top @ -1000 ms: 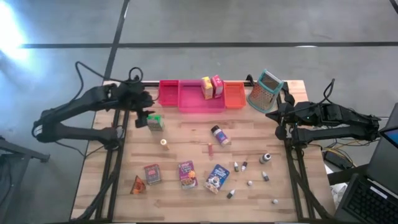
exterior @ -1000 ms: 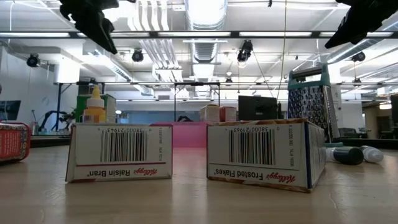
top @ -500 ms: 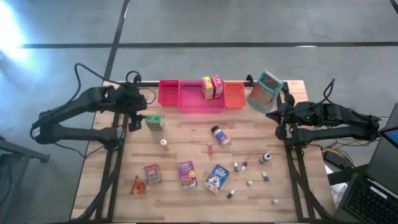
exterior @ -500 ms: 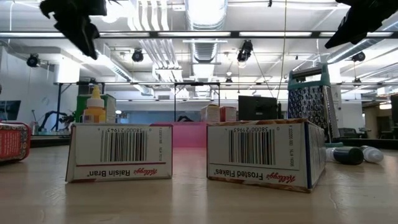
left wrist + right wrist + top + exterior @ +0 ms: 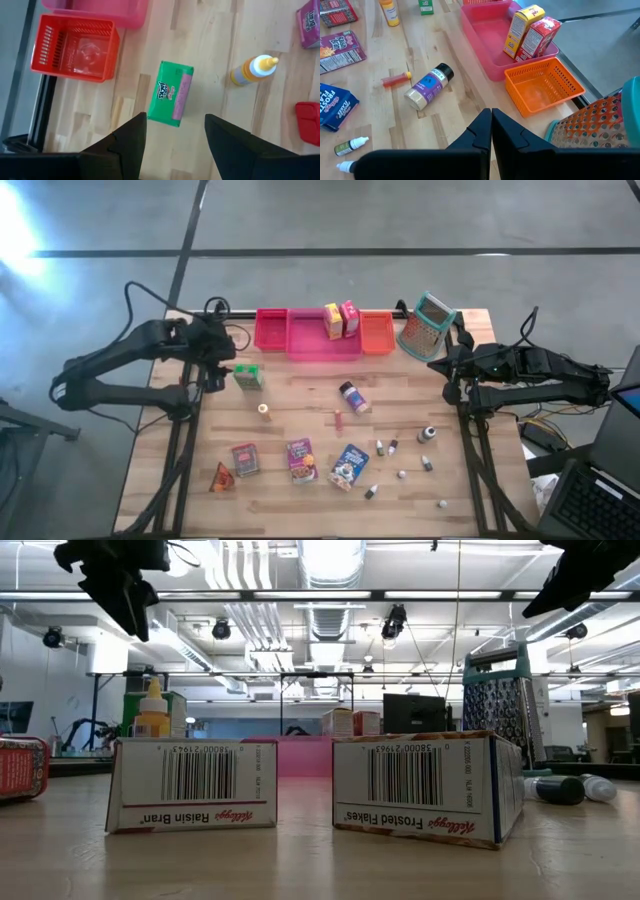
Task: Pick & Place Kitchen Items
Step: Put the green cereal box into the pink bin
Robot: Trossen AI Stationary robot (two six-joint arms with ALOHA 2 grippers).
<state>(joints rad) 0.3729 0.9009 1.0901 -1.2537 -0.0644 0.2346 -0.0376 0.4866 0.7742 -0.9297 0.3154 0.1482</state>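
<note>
The green box (image 5: pixel 248 376) stands upright on the table; in the left wrist view the green box (image 5: pixel 171 100) sits just beyond my fingers. My left gripper (image 5: pixel 215 370) hangs open above the table beside the box's left side, touching nothing. My left gripper (image 5: pixel 175 145) shows a wide gap. My right gripper (image 5: pixel 445 365) waits shut near the right edge, and the right wrist view shows my right gripper (image 5: pixel 491 131) closed. A yellow box (image 5: pixel 332 321) and a red box (image 5: pixel 349 317) stand in the pink tray (image 5: pixel 310 345). A jar (image 5: pixel 352 395) lies on its side mid-table.
A red tray (image 5: pixel 270 328) and an orange tray (image 5: pixel 376 332) flank the pink one along the far edge, with a grater (image 5: pixel 428 325) to their right. A yellow bottle (image 5: pixel 264 409), red (image 5: pixel 245 459), purple (image 5: pixel 301 459) and blue (image 5: pixel 349 465) boxes, an orange wedge (image 5: pixel 222 477) and several tiny bottles fill the near half.
My left gripper has drawn back from the green box toward the table's left edge. The box has stayed where it was. The right arm has kept still.
</note>
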